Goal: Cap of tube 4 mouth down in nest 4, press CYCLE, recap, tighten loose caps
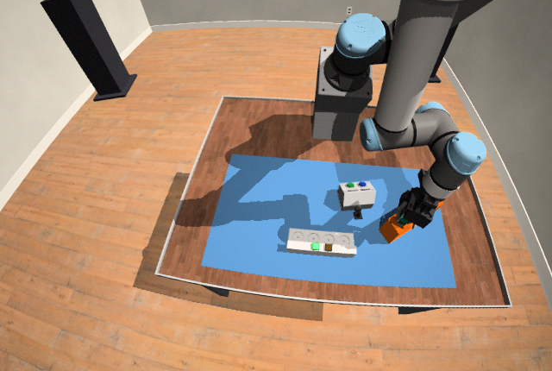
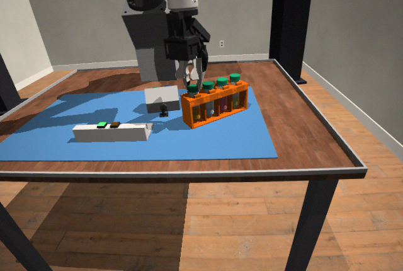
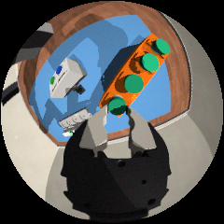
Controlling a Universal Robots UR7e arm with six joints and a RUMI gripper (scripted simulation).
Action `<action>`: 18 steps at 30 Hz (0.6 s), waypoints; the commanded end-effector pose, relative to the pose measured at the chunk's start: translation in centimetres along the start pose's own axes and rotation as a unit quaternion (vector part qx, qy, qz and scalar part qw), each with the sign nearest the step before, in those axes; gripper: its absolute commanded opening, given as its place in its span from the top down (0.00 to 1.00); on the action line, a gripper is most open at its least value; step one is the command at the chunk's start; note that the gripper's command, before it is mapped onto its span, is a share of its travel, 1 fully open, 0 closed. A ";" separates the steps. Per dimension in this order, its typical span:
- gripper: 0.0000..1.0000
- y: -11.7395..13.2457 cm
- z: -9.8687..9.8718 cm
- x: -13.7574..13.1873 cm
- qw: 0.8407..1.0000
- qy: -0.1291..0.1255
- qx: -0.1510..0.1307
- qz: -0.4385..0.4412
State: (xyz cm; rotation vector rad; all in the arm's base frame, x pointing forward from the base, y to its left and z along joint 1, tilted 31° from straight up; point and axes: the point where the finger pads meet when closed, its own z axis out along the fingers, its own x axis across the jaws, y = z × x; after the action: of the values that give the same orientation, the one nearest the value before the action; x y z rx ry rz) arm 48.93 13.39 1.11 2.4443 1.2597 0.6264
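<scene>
The orange decapping station [image 1: 392, 231] [image 2: 186, 111] [image 3: 112, 92] holds tubes 1 to 4. The green cap of tube 4 [image 2: 192, 89] [image 3: 117, 105] sits on its tube at the end nearest the cap tray. My gripper [image 2: 193, 87] [image 3: 117, 105] is shut on this cap from above, one jaw on each side. The caps of tube 3 [image 2: 208, 84] [image 3: 133, 84], tube 2 [image 2: 221, 81] [image 3: 150, 62] and tube 1 [image 2: 235, 77] [image 3: 161, 47] are on. The cap tray [image 1: 322, 248] [image 2: 110, 134] shows no cap in its nests. Its green lamp [image 1: 316, 246] [image 2: 101, 125] is lit; the amber lamp [image 1: 329, 247] [image 2: 114, 125] is dark.
The white key housing [image 1: 357, 198] [image 2: 161, 94] with the blue CYCLE key [image 1: 362, 184] [image 3: 59, 69] and green READY key [image 1: 350, 185] [image 3: 52, 80] stands beside the decapping station, towards the arm's base. A small black object [image 1: 358, 213] [image 2: 164, 113] [image 3: 80, 90] stands by the housing.
</scene>
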 end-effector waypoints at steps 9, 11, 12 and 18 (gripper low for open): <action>1.00 0.0 0.0 0.0 0.989 0.000 0.000 0.149; 1.00 0.0 0.0 0.0 0.980 0.000 0.000 0.198; 1.00 0.0 0.0 0.0 0.975 0.000 0.000 0.223; 1.00 0.0 0.0 0.0 0.948 0.000 0.000 0.319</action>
State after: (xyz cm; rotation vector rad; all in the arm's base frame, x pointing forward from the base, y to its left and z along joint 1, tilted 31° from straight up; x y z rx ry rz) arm 48.95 13.36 1.11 2.7767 0.6504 0.7495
